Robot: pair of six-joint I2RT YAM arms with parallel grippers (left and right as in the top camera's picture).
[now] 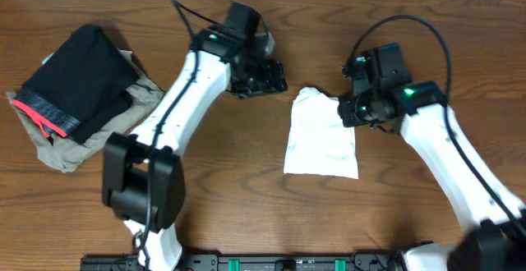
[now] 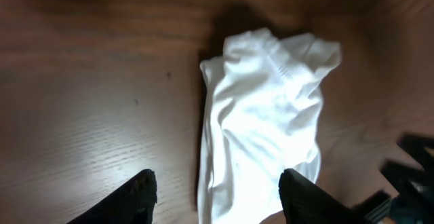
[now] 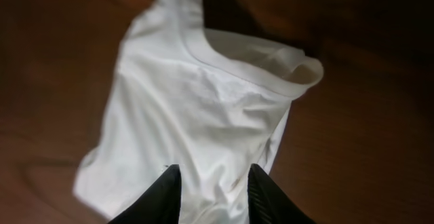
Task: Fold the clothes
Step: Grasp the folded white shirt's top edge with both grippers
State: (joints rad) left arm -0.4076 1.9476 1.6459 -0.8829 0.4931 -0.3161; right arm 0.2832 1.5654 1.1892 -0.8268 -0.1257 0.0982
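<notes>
The clothes, a white T-shirt, lie folded into a compact, wrinkled piece at the table's middle. Its ribbed collar shows in the right wrist view. My left gripper hangs off the shirt's upper left corner, over bare wood. In its wrist view the left gripper is open wide, and the shirt lies ahead of it and partly between the fingertips. My right gripper is at the shirt's upper right edge. The right gripper is narrowly open over the shirt, whose cloth shows in the gap.
A folded black garment with a red-pink band rests on a tan garment at the table's left. Brown wooden tabletop surrounds the shirt. The arm bases stand along the near edge.
</notes>
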